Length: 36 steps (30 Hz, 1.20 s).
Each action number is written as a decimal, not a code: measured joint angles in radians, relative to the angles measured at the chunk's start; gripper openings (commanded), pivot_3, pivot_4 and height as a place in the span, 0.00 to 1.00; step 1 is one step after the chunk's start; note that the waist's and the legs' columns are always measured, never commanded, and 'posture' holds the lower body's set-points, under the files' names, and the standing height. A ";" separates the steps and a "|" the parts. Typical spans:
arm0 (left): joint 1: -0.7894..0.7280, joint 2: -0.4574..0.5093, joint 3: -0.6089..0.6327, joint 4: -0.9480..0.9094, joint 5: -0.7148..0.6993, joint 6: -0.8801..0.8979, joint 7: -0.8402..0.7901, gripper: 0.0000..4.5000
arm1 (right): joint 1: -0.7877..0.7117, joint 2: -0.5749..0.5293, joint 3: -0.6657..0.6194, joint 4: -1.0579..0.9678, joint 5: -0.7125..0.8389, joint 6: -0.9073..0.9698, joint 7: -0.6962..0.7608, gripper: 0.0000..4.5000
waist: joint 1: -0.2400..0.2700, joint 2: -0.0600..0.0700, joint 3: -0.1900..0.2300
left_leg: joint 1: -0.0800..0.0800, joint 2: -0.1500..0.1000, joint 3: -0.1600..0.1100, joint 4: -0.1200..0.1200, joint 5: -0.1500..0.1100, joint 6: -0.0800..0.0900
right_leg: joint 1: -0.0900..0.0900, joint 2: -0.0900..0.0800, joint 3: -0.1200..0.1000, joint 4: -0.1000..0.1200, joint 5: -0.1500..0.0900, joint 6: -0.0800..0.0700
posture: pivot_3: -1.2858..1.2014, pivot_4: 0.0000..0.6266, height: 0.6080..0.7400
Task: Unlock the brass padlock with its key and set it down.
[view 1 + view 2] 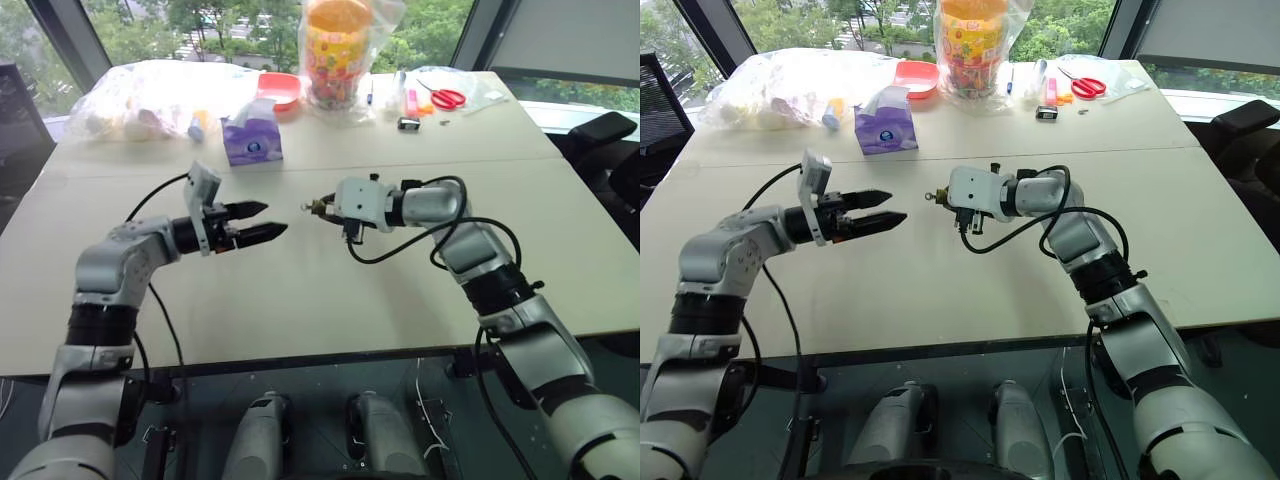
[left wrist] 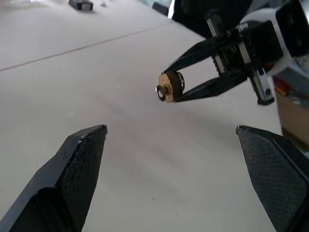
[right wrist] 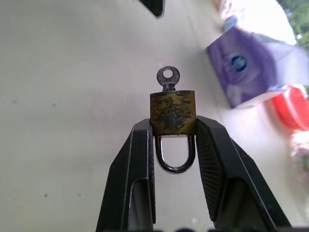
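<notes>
My right gripper is shut on the brass padlock and holds it above the table. Its fingers pinch the sides of the gold body, and the silvery shackle hangs closed between them. A small silver key sticks out of the padlock's far end, pointing toward my left gripper. That gripper stands open with nothing in it, a short gap away and facing the padlock at about the same height.
At the back of the table are a purple tissue box, a red bowl, a bagged colourful container, red scissors and plastic bags. A black chair stands at the right.
</notes>
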 measured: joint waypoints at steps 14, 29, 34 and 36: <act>-0.180 -0.091 -0.004 0.259 0.042 -0.077 -0.038 0.46 | 0.015 -0.016 -0.001 -0.097 -0.044 0.023 -0.064 0.14 | 0.002 0.000 0.000 | 0.000 0.000 0.000 0.002 0.000 0.000 | 0.001 0.000 0.000 0.000 0.000 0.000 | 0.52 0.24 1.00; -0.193 -0.120 -0.005 0.288 0.080 -0.102 -0.060 0.18 | 0.020 -0.015 -0.001 -0.128 -0.042 0.063 -0.072 0.14 | 0.003 0.000 0.000 | -0.001 0.000 -0.001 0.002 0.000 0.000 | 0.001 0.000 0.000 0.000 0.000 0.000 | 0.52 0.24 1.00; -0.194 -0.125 -0.010 0.283 0.086 -0.104 -0.086 0.00 | 0.028 -0.014 -0.003 -0.126 -0.044 0.080 -0.081 0.14 | 0.003 0.000 0.000 | -0.001 0.000 -0.001 0.002 0.000 0.000 | 0.001 0.000 0.000 0.000 0.000 0.000 | 0.52 0.24 1.00; -0.194 -0.126 -0.013 0.282 0.096 -0.119 -0.087 0.00 | 0.028 -0.014 -0.003 -0.126 -0.044 0.084 -0.081 0.14 | 0.002 0.000 0.000 | -0.001 0.000 -0.001 0.002 0.000 0.000 | 0.001 0.000 0.000 0.000 0.000 0.000 | 0.52 0.24 1.00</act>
